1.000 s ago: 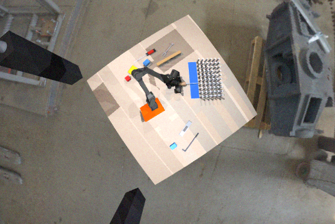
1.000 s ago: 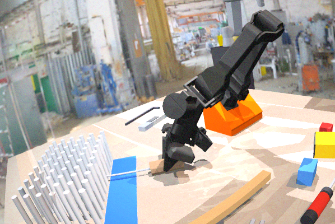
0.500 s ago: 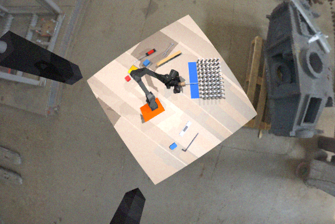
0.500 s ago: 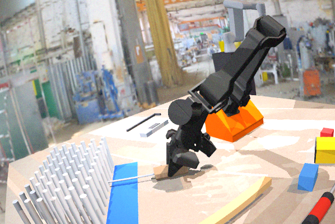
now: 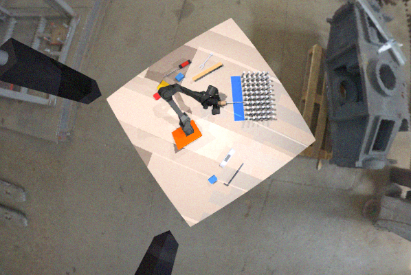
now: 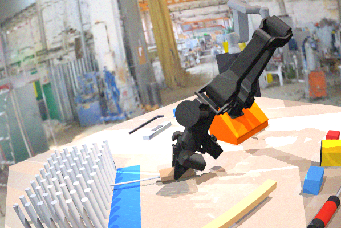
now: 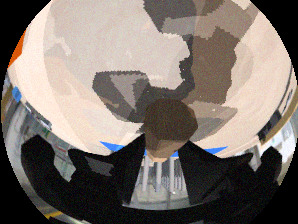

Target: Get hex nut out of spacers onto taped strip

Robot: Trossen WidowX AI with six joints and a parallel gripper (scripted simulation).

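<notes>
My gripper [image 5: 219, 103] [image 6: 178, 173] is shut on the wooden handle [image 5: 222, 102] [image 6: 165, 174] [image 7: 169, 124] of a hook tool and holds it low over the table. The tool's thin metal rod [image 5: 234, 102] [image 6: 136, 180] lies across the blue taped strip [image 5: 237, 86] [image 6: 126, 205]. Its tip reaches the front edge of the field of standing grey spacers [image 5: 258, 96] [image 6: 68, 182] [image 7: 157, 175]. The hex nut is hidden among the spacers in every view.
A yellow wooden stick [image 5: 207, 71] [image 6: 244, 205], a red-handled screwdriver [image 5: 184, 64] [image 6: 327, 211], a wrench [image 5: 205, 60] and blue [image 6: 313, 179], yellow [image 6: 333, 152] and red [image 6: 332, 134] cubes lie on one side. An allen key [image 5: 234, 174], a white block [image 5: 227, 157] and the orange arm base [image 5: 181, 139] are on the other.
</notes>
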